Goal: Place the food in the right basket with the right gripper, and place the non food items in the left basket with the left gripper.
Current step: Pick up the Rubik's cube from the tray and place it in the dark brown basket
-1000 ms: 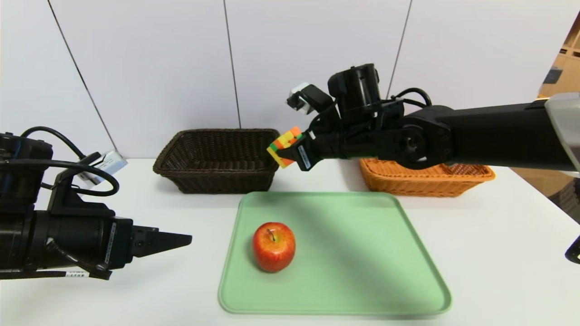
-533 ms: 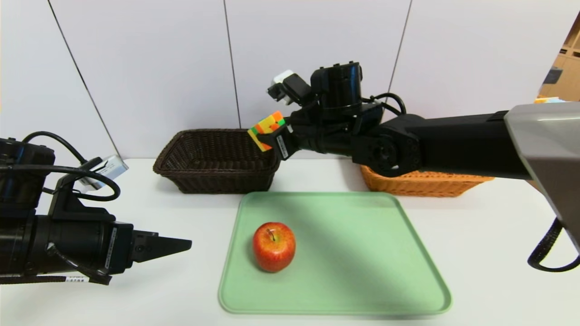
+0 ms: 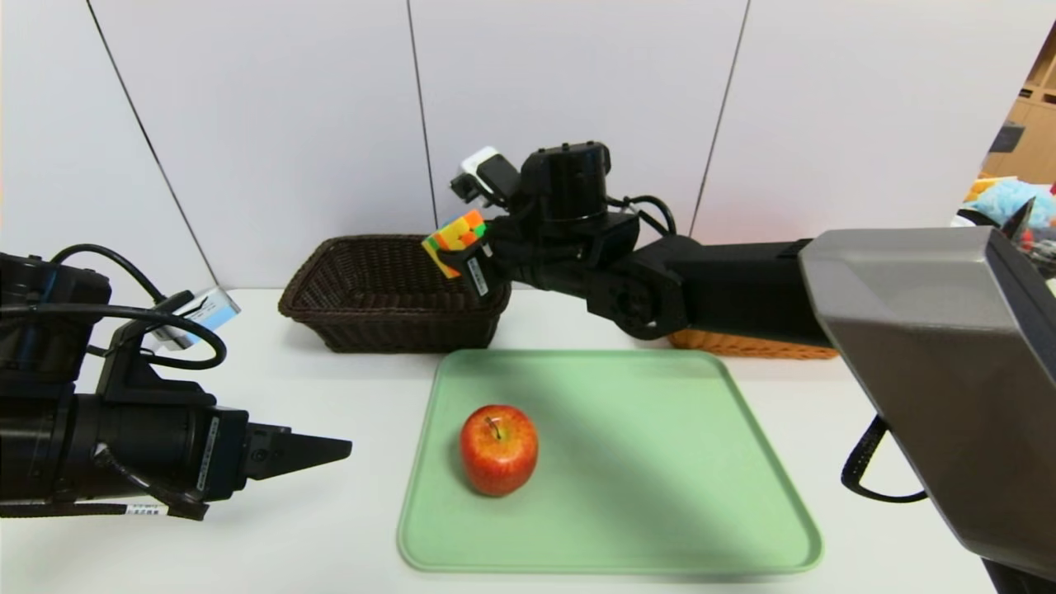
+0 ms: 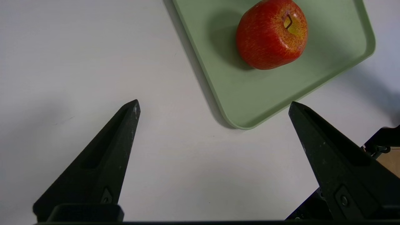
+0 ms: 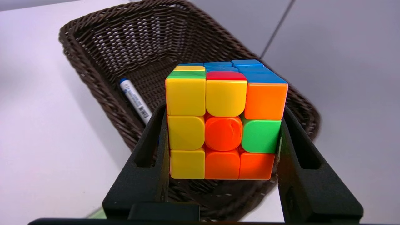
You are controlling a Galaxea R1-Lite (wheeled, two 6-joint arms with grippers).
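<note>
Black left end effector (image 3: 330,450) has pointed fingers, looped cables, perhaps 2 white label strips.

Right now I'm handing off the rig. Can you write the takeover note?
Right gripper: shut on the puzzle cube, held over the dark basket.
Left gripper: open, empty, parked above the table beside the green tray.
Done: marker lies in the dark basket.
Left: drop the cube there, then move the apple from the tray to the orange basket.

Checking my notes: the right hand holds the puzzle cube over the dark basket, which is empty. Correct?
Not quite. The right hand does hold the puzzle cube over the dark basket, but the right wrist view shows a marker lying in it.
</note>
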